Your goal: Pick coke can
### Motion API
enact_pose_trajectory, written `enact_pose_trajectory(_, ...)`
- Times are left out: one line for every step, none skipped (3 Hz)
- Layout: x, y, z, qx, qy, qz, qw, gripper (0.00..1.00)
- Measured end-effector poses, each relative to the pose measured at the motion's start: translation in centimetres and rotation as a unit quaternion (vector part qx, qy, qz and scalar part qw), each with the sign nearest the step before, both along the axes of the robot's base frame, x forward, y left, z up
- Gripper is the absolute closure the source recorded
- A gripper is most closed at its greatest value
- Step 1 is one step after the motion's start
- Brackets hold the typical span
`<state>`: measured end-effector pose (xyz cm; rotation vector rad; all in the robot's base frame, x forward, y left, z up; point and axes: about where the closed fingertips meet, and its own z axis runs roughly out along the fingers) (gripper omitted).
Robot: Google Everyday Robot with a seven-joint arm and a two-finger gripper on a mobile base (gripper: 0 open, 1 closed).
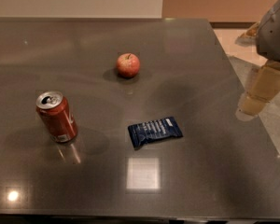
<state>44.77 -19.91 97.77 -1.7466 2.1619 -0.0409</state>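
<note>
The coke can [57, 117] stands upright on the dark table [196, 181] at the left. It is red with a silver top and pull tab. My gripper [259, 97] hangs at the right edge of the view, above the table's right side, far from the can. Nothing is in it.
A red apple [128, 65] sits behind the middle of the table. A flat dark blue snack packet [154, 131] lies right of the can, near the centre. The table's right edge runs close under my arm, with floor beyond it.
</note>
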Motion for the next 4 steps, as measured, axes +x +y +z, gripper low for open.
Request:
enact_pose_trajectory(0.5, 2.3, -0.3, 0.014, -0.006, 0.03, 0.9994, 0.0)
enact_pose_trajectory(0.7, 5.2, -0.9, 0.02, -0.009, 0.067, 0.9975, 0.0)
enact_pose_trajectory(1.4, 8.2, -2.1, 0.024, -0.015, 0.089, 0.9956, 0.0)
enact_pose_trajectory(3.1, 11.2, -3.5, 0.03, -0.02, 0.096, 0.9947, 0.0)
